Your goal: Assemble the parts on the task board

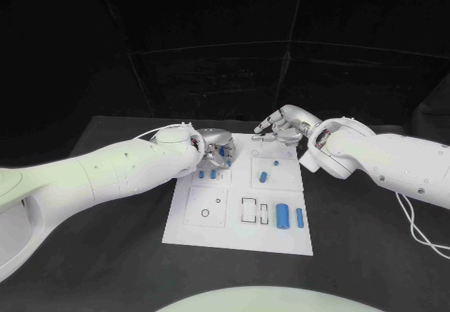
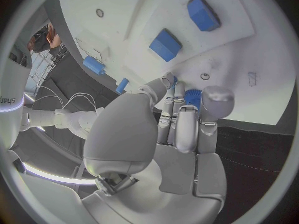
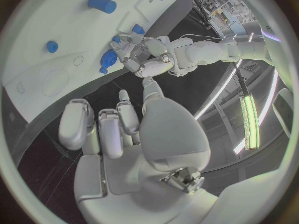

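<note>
Nearest the head camera, two blue cylinders (image 1: 282, 215) lay side by side on the board (image 1: 201, 235), beside a framed rectangular recess. Farther up, a small part (image 1: 265, 175) lay in the right upper panel and two short pieces (image 1: 207, 173) stood in the left one. Just beyond those, the left hand (image 1: 216, 145) hovered at the board's far left corner; in its wrist view a small blue part (image 2: 192, 97) was pinched at its fingertips (image 2: 215, 100), close over the white surface. The step looked like carrying this piece to its seat; next it would need lining up over a matching hole and pressing down straight. Beyond the far right edge, the right hand (image 1: 286, 127) hung with fingers loosely curled, holding nothing. Black cloth covered the table (image 1: 103, 260), and dark drapes closed the room behind.
</note>
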You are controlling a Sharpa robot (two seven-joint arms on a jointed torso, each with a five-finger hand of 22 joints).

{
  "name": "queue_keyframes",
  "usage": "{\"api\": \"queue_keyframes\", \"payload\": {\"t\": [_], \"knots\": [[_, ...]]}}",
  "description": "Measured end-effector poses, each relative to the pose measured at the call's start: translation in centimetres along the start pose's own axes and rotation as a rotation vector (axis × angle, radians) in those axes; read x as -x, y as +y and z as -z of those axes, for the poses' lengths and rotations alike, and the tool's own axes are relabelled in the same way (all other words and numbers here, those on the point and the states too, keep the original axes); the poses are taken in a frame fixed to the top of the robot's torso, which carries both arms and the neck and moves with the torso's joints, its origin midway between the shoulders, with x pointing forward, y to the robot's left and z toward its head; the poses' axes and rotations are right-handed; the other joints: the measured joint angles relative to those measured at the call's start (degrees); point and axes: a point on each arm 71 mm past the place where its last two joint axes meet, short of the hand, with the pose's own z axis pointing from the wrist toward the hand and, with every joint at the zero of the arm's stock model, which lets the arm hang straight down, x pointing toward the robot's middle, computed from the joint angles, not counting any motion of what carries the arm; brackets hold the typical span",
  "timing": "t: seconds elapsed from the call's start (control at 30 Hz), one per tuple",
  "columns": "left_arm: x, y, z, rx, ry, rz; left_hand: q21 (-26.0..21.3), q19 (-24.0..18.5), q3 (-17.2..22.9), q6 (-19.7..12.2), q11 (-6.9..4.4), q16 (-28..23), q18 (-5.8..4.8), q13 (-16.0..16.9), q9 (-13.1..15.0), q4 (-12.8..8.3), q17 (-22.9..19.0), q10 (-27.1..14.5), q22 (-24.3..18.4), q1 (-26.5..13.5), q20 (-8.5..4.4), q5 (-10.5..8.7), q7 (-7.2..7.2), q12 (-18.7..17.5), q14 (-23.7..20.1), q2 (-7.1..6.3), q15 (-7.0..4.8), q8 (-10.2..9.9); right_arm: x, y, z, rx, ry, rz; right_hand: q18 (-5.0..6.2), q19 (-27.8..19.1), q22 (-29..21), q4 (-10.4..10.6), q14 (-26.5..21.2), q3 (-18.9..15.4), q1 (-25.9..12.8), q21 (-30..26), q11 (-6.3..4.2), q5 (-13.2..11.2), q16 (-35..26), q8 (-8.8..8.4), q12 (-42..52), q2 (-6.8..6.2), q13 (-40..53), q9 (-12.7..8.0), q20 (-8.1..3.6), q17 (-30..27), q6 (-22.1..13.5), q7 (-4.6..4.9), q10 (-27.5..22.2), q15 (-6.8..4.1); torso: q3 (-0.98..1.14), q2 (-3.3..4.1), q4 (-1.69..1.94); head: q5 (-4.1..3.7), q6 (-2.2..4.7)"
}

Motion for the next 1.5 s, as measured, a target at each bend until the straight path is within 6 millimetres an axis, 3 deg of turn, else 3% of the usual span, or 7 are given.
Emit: {"api": "queue_keyframes", "payload": {"t": [0.13, 0.2, 0.8, 1.03, 1.5], "knots": [[0.0, 0.0, 0.0, -0.003, -0.005, 0.0, 1.0, 0.2, 1.1, 0.9, -0.22, 0.2, 0.0, 0.0, 0.2, -0.3, -0.1, 1.2, 0.9, -0.2, -0.16, -0.04, -0.06, -0.6, 0.1, 0.25, -0.12, -0.4, 0.0, 0.0, 0.0, 0.0, 0.0, 0.0, 0.0, 0.0, 0.0, -0.1, 0.0, -0.1, 0.0, 0.0, 0.0, 0.2, 0.0, 0.0, 0.0, 0.0, 0.0, 0.0, 0.0, 0.0, 0.0, 0.0, 0.0, 0.0, 0.0, 0.0, 0.0, 0.04, 0.05], [-0.1, 0.0, 0.1, -0.006, -0.011, 0.001, 1.5, 0.2, 1.5, 1.4, -0.35, 0.2, -0.86, 0.0, 0.2, -0.7, -0.2, 1.8, 1.5, -0.2, -0.19, -0.04, -0.06, -1.1, 0.2, 0.3, -0.21, -0.4, 0.0, 0.0, 0.0, 0.0, 0.0, 0.0, 0.0, 0.0, 0.0, -0.1, 0.0, -0.1, 0.0, 0.0, 0.0, 0.2, 0.0, 0.0, 0.0, 0.0, 0.0, 0.0, 0.0, 0.0, 0.0, 0.0, 0.0, 0.0, 0.0, 0.0, 0.0, 0.07, 0.11], [1.0, 2.2, 3.1, -0.002, -0.112, 0.088, 2.2, 0.2, 2.6, 2.0, -0.12, 0.2, -0.86, 0.0, 0.3, -1.0, -1.0, 2.7, 2.6, -0.9, -0.18, -0.05, 0.2, -2.7, 0.2, -0.41, -0.2, -0.9, 0.2, -0.2, 0.1, -0.004, -0.003, 0.001, 0.0, 0.0, 0.0, -0.1, 0.0, -0.1, 0.0, 0.0, 0.0, 0.2, 0.0, 0.0, 0.0, 0.0, 0.0, 0.0, 0.0, 0.0, 0.0, 0.0, 0.0, 0.0, -0.07, -0.07, 0.12, 0.04, 0.91], [1.1, 4.0, 4.4, 0.038, -0.116, 0.123, 2.2, 0.2, 2.6, 2.0, -0.12, 0.2, -0.86, 0.0, 0.3, -1.0, -1.3, 2.7, 2.6, -1.1, -0.18, -0.05, 0.2, -3.0, 0.2, -0.25, -0.2, -1.1, 0.3, -0.3, 0.2, -0.007, -0.005, 0.002, 0.0, 0.0, 0.0, -0.1, 0.0, -0.1, 0.0, 0.0, 0.0, 0.2, 0.0, 0.0, 0.0, 0.0, 0.0, 0.0, 0.0, 0.0, 0.0, 0.0, 0.0, 0.0, -0.03, -0.05, 0.15, 0.07, 0.81], [1.0, 5.0, 4.9, 0.073, -0.102, 0.154, 2.2, 0.2, 2.5, 2.0, -0.11, 0.2, -0.85, 0.0, 0.3, -1.0, -1.3, 2.7, 2.7, -1.5, -0.18, -0.05, 0.2, -3.0, 0.2, -0.45, -0.2, -1.1, 0.3, -0.4, 0.1, -0.008, -0.006, 0.002, 0.0, 0.0, 0.0, -0.1, 0.0, -0.1, 0.0, 0.0, 0.0, 0.2, 0.0, 0.0, 0.0, 0.0, 0.0, 0.0, 0.0, 0.0, 0.0, 0.0, 0.0, 0.0, -0.03, 0.04, -0.03, 0.39, 0.71]]}}
